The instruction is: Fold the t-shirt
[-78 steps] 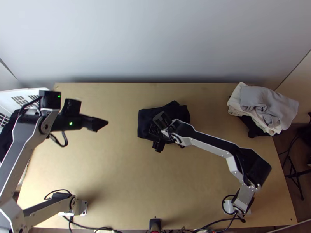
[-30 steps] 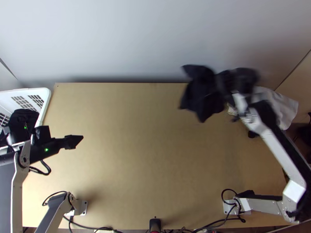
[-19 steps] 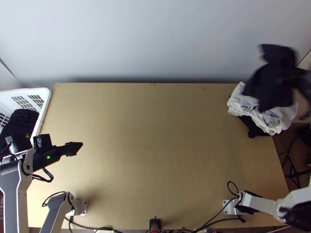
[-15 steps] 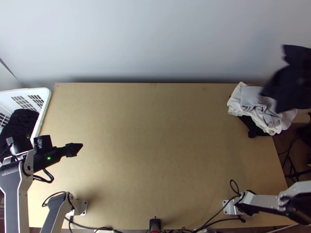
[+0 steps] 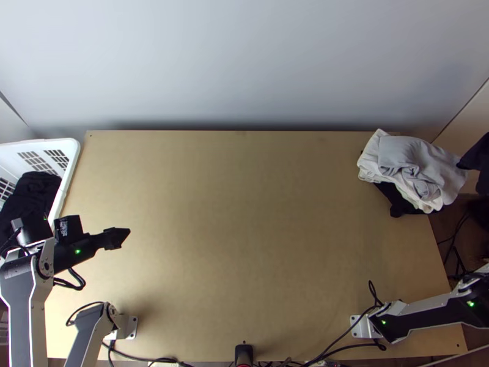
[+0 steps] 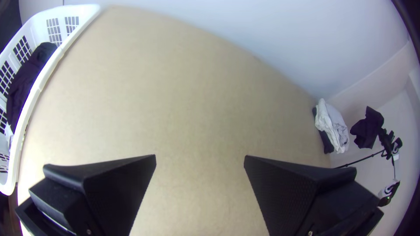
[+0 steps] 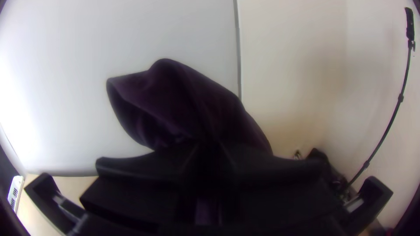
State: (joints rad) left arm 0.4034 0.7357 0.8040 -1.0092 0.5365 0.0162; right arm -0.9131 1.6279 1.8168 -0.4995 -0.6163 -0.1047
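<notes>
Wooden tabletop [image 5: 244, 244] is running out from under the pile [image 5: 412, 168], which is sitting at its edge; using the pile as datum. Right arm [image 5: 428, 309] is lying on the camera side of the pile. White basket [image 5: 76, 153] is standing across the tabletop from the pile, with dark cloth [image 5: 33, 196] in it.

T-shirt [image 5: 480, 162], dark, is hanging in the air just past the pile's outer side, off the tabletop. It's showing a free, loosely creased edge; can't tell how many folds it's holding.

Right gripper [image 7: 209, 153]: fingers are closing the gap fully bar the cloth, pinching the t-shirt at one part, rest draping free. Left gripper [image 6: 200, 157]: fingers are standing wide apart, holding nothing, well apart from the pile.

Step in hand, my read: folding is probably done and the shirt is being stacked. Doing it well is meaning:
- bringing the shirt back inward until it's hanging centred over the pile
- letting swing die first, as a one-point pinch is inviting twist
- lowering so the free edge is landing first, then laying the rest over it
- easing the fingers apart only once the pile is taking the weight
- backing straight out, so nothing is dragging the top layer

Risks: releasing here is likely dropping it past the pile to the floor; coming in low is likely shoving the pile. If the folds are opening up, I'd be re-laying it on the tabletop with both grippers.
</notes>
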